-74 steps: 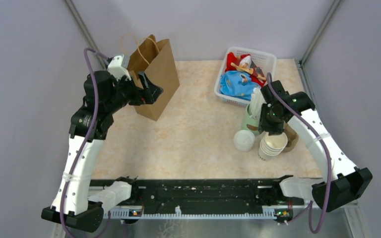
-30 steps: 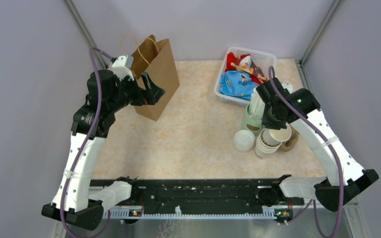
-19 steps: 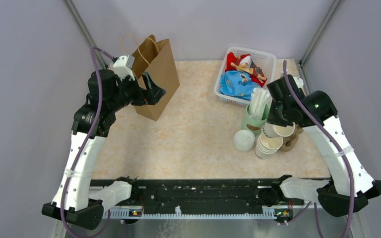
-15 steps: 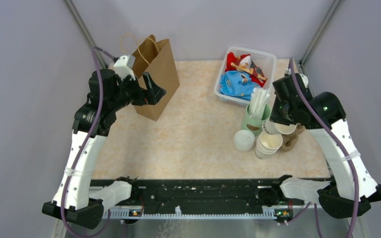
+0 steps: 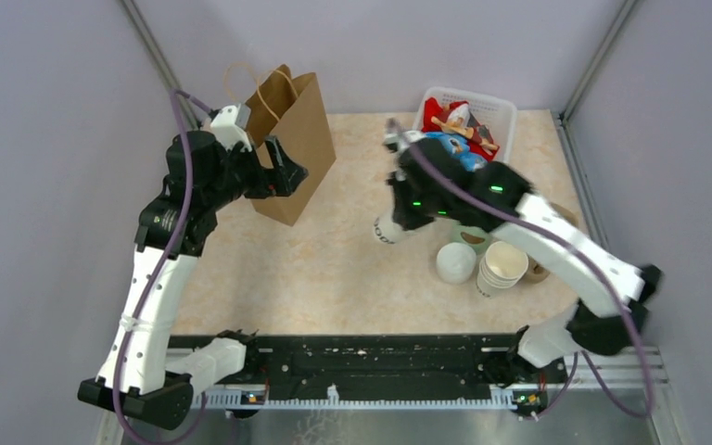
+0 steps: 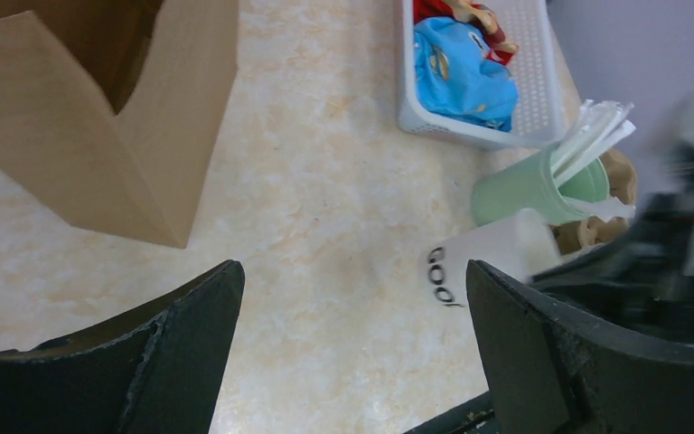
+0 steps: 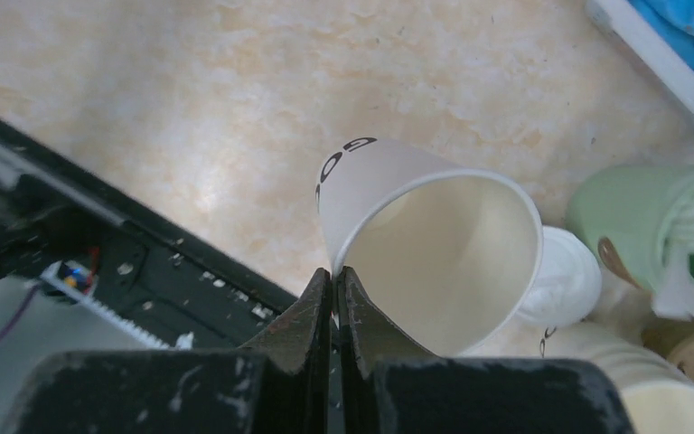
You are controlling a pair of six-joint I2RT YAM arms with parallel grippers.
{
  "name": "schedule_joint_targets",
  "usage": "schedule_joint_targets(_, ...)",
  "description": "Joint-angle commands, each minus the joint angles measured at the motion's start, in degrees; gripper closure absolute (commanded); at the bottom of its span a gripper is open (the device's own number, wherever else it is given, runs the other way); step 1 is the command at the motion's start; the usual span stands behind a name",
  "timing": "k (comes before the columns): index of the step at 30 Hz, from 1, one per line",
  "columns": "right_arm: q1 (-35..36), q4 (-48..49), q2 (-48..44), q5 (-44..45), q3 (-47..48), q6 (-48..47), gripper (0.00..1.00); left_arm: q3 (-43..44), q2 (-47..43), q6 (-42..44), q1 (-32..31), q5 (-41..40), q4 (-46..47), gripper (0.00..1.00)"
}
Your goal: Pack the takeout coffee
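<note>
Cup (image 7: 370,181) rim clamped between right tool (image 7: 335,274) tips, body tilted.

Left arm raised at upper left, left gripper (image 5: 283,169) jaws wide apart, empty. Right arm reaches to centre frame, right gripper (image 7: 334,280) pinched on rim of white cup (image 7: 434,244)

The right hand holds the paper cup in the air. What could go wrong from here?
1. The right hand pinches only the thin rim of the cup, which hangs tilted. It may slip out, or the rim may crease.
2. Nothing grips the paper bag; the open left hand is only beside it. A bump from the cup could tip it over.
</note>
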Motion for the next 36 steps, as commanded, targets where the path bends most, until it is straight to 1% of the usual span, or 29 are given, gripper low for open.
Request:
schedule_joint_targets(1,2.8,-0.3,14.6,9.7,2.1,-0.1,1.00,-0.3,-4.6,-0.8,-0.1,-10.4,-3.3,0.02)
schedule_joint_targets(4,6.5,1.2,19.9,10.5,3.1,-1.3,1.00,-1.2,-7.4,-1.4,-0.1,-15.9,-4.7,0.02)
schedule_joint_targets(7,10.4,2.8,24.0,10.9,1.5,-2.4,1.00,-2.1,-10.3,-0.8,-0.1,-19.9,-4.5,0.02)
schedule_joint_targets(10,12.2,5.8,25.0,9.3,-2.1,-2.9,1.00,-2.0,-12.0,0.1,-0.1,-23.4,-4.8,0.02)
schedule_joint_targets(13,12.6,7.1,25.0,7.5,-3.8,-3.0,1.00,-2.2,-12.8,0.7,-0.1,-24.3,-4.8,0.02)
schedule_joint_targets(14,12.7,7.1,25.1,7.0,-3.8,-2.9,0.97,-2.5,-13.0,0.8,-0.1,-24.0,-4.7,0.02)
schedule_joint_targets(15,12.7,6.9,25.0,6.7,-3.5,-3.0,0.91,-2.7,-13.1,0.8,-0.1,-23.7,-4.6,0.02)
schedule_joint_targets(18,12.6,3.6,23.7,6.8,-0.1,-2.0,0.64,-2.7,-13.3,0.9,-0.1,-23.0,-4.2,0.02)
schedule_joint_targets(19,12.5,2.3,22.8,6.5,1.4,-1.5,0.57,-2.7,-13.3,1.1,-0.1,-22.9,-4.1,0.02)
schedule_joint_targets(22,11.9,-2.5,19.1,6.1,7.5,0.4,0.47,-2.2,-13.2,1.9,-0.1,-22.2,-3.9,0.01)
schedule_joint_targets(24,11.2,-4.9,15.0,7.2,7.6,1.5,0.43,-2.2,-13.1,2.3,-0.1,-22.1,-3.9,0.02)
schedule_joint_targets(25,10.1,-5.5,12.8,7.7,5.6,2.0,0.43,-2.4,-13.1,2.3,-0.1,-21.9,-3.7,0.02)
schedule_joint_targets(27,4.0,-5.1,6.3,8.2,-2.7,2.6,0.44,-2.8,-13.0,2.3,-0.1,-21.4,-3.4,0.02)
schedule_joint_targets(30,-4.2,-1.6,-0.3,7.4,-15.7,-1.2,0.45,-3.5,-12.8,2.1,-0.1,-19.4,-2.4,0.02)
schedule_joint_targets(32,-7.9,0.9,-1.9,5.4,-21.2,-4.9,0.46,-3.6,-12.2,2.2,0.0,-17.5,-2.1,0.02)
schedule_joint_targets(33,-9.3,1.6,-2.1,5.2,-23.6,-6.7,0.47,-3.6,-11.9,2.3,0.0,-16.5,-1.9,0.02)
schedule_joint_targets(34,-10.9,2.3,-1.9,4.7,-25.7,-8.6,0.51,-3.7,-11.5,2.3,-0.1,-15.6,-1.8,0.02)
schedule_joint_targets(36,-13.4,3.2,-0.9,1.9,-29.3,-12.2,0.53,-3.9,-10.7,2.1,-0.1,-12.7,-1.4,0.02)
